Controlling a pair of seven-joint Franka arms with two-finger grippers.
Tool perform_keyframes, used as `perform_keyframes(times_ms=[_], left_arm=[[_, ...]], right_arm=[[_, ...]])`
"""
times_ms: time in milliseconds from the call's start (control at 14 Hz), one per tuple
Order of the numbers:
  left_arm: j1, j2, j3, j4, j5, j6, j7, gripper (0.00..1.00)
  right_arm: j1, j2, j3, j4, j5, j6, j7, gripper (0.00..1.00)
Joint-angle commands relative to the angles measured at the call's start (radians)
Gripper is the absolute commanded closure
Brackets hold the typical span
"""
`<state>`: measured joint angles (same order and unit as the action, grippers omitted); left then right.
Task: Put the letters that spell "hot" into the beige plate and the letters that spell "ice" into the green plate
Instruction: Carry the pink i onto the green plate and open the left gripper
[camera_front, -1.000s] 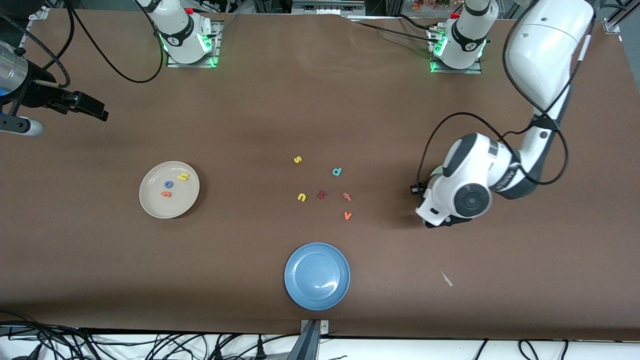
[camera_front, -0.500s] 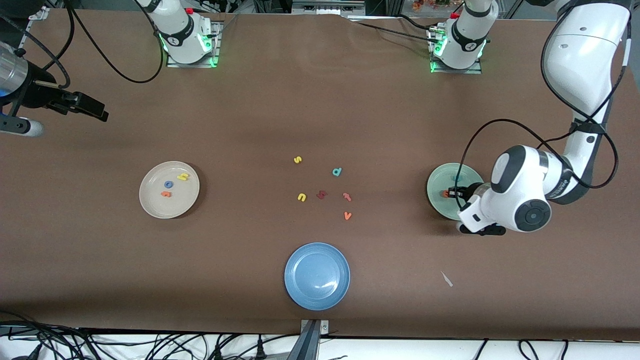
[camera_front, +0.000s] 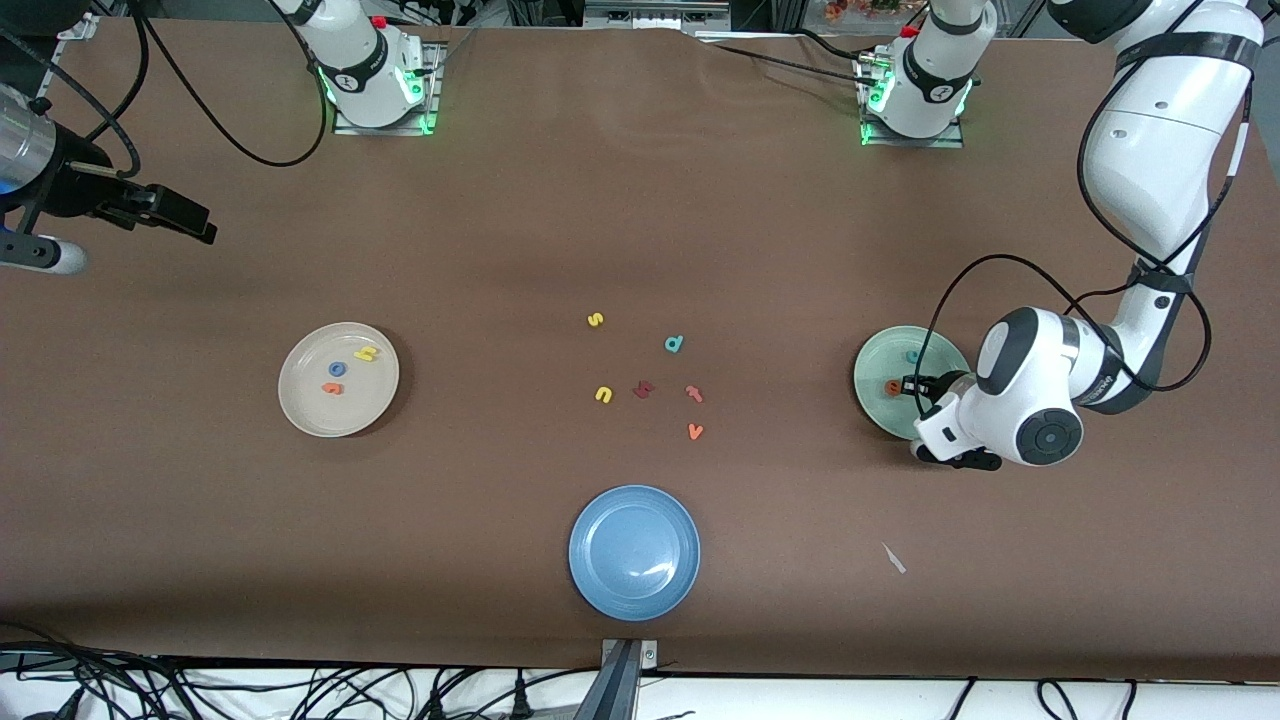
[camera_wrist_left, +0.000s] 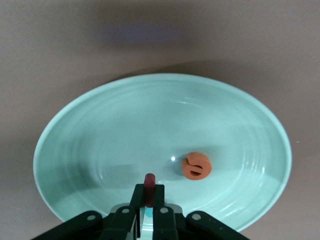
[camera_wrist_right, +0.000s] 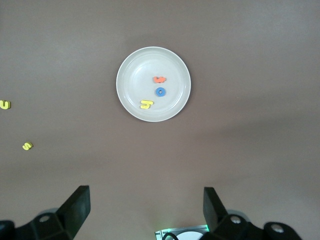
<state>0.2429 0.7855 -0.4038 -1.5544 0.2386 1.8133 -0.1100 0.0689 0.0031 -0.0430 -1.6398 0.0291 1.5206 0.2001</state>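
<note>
My left gripper (camera_front: 912, 385) hangs low over the green plate (camera_front: 875, 365), shut on the dark red i (camera_wrist_left: 149, 182), which stands upright between its fingertips. An orange e (camera_front: 892, 387) and a teal c (camera_front: 911, 356) lie in that plate; the left wrist view shows the orange e (camera_wrist_left: 196, 165) beside the held i in the green plate (camera_wrist_left: 125, 130). The beige plate (camera_front: 338, 418) holds the yellow h (camera_front: 366, 353), blue o (camera_front: 337, 369) and orange t (camera_front: 331, 388). My right gripper (camera_wrist_right: 145, 210) waits open and empty, high over the right arm's end of the table.
Loose letters lie mid-table: yellow s (camera_front: 595, 320), teal d (camera_front: 674, 344), yellow u (camera_front: 603, 394), a dark red letter (camera_front: 643, 389), pinkish-red t (camera_front: 694, 393), orange v (camera_front: 695, 431). A blue plate (camera_front: 634, 552) sits nearest the front camera, a white scrap (camera_front: 893, 558) beside it.
The left arm has swung from beside the loose letters to over the green plate, carrying the dark red i, then settled slightly. The right arm has not moved.
</note>
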Motion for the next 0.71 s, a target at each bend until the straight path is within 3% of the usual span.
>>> perform_keyframes(times_ms=[0, 71, 143, 643], left_arm=[[0.007, -0.011, -0.009, -0.021, 0.031, 0.020, 0.020, 0.76], [0.009, -0.005, -0.010, -0.021, 0.030, 0.018, 0.018, 0.53], [0.007, -0.008, -0.010, -0.021, 0.030, 0.017, 0.018, 0.01], [0.000, -0.119, -0.075, -0.001, 0.021, -0.069, 0.003, 0.00]], right_arm=[[-0.001, 0.021, 0.005, 0.028, 0.005, -0.017, 0.004, 0.00], [-0.001, 0.023, 0.005, 0.029, 0.006, -0.017, 0.004, 0.00], [-0.001, 0.023, 0.005, 0.029, 0.008, -0.014, 0.004, 0.00], [-0.003, 0.023, 0.003, 0.028, 0.012, -0.014, 0.001, 0.00]])
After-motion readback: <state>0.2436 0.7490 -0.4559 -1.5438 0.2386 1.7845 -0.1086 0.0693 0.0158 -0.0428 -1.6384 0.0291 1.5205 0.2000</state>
